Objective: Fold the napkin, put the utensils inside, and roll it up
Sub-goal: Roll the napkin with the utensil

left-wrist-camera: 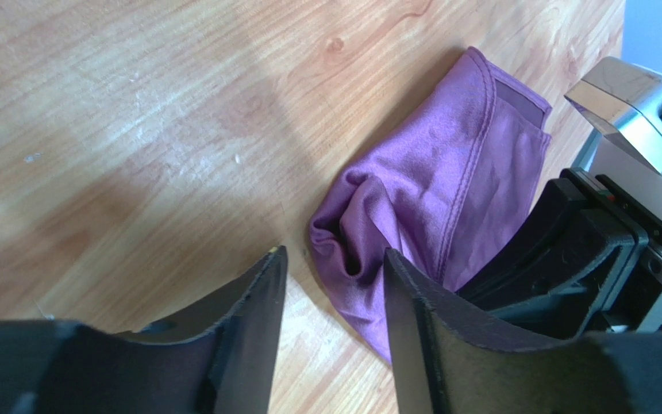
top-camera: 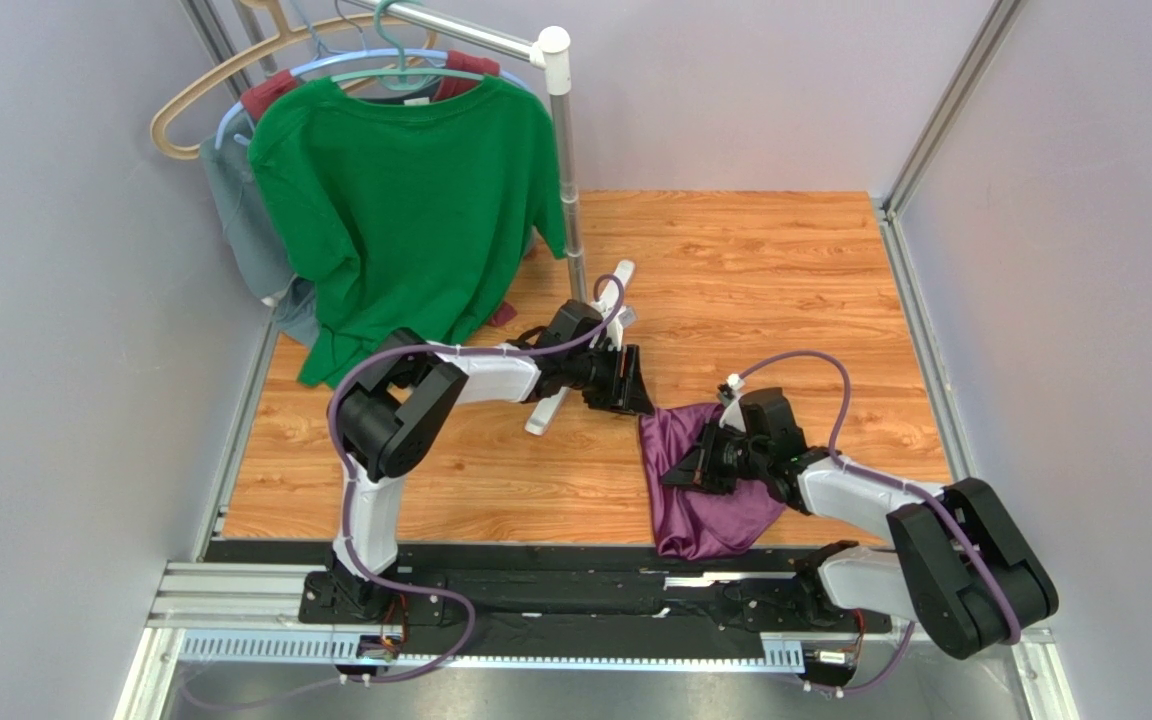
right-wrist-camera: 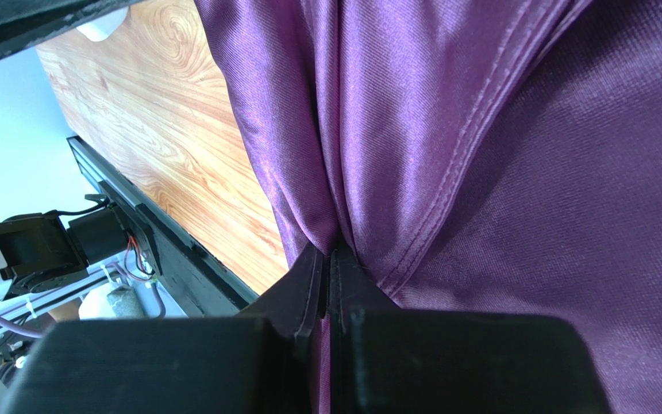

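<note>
Down at the near edge, the napkin [top-camera: 710, 510] lies bunched on the counter [top-camera: 778, 270]. The right claw [right-wrist-camera: 330, 259] is clamped tight on a gathered pleat of it, cloth pinched hard. Just past the napkin's far corner, the left claw [left-wrist-camera: 334, 259] hangs with jaws apart, nothing in them, and that rumpled corner sits right ahead of the tips. To do this well, I'd say bite a single layer at the hem, not the whole wad. Then draw the two claws apart so the cloth spreads flat before any fold. No spoon in sight around the napkin. Well beyond it, a green shirt [top-camera: 402, 195] hangs on the rack [top-camera: 564, 165].
</note>
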`<state>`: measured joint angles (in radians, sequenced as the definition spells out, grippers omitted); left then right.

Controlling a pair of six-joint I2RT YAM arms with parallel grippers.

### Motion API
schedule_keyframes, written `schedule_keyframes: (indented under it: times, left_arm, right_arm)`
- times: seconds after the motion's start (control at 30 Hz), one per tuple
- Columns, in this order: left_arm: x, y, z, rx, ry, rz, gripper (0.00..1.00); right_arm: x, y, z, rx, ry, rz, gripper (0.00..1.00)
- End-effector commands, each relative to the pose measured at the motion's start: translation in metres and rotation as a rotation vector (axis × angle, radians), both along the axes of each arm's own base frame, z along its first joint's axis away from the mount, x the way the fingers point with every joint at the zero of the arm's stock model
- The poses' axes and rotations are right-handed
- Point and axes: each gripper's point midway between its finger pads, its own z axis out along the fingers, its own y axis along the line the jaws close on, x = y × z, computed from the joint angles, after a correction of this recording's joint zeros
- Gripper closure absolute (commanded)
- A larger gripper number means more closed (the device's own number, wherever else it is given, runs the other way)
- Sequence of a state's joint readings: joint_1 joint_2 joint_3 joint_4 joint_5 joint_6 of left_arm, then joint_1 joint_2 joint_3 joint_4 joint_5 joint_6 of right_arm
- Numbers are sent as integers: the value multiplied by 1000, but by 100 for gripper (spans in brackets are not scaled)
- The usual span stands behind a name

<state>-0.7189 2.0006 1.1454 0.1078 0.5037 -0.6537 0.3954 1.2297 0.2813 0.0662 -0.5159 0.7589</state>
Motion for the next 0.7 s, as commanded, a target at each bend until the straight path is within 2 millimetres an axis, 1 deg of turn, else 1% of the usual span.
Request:
schedule_keyframes:
  times: [0.0, 0.07, 0.13, 0.37, 0.53, 0.63, 0.67]
  left_arm:
    - [7, -9, 3, -50, -16, -4, 50]
    - [5, -13, 0, -66, -7, -12, 51]
    - [4, -14, -5, -70, 7, -15, 55]
    - [-3, -25, -6, -91, 10, -49, 56]
    - [-10, -33, -10, -99, 28, -77, 61]
    - [-12, -35, -11, -102, 34, -83, 69]
    - [-13, -36, -11, -103, 36, -84, 77]
  right_arm:
    - [-8, -15, -22, -79, 41, -18, 100]
    - [-8, -15, -24, -84, 45, -15, 100]
    - [-8, -14, -26, -80, 49, -13, 100]
    - [-9, -14, -30, -77, 62, -7, 100]
    - [-8, -14, -30, -78, 59, -5, 100]
    - [-9, -15, -31, -81, 59, -4, 100]
    - [-9, -15, -31, -83, 63, -3, 100]
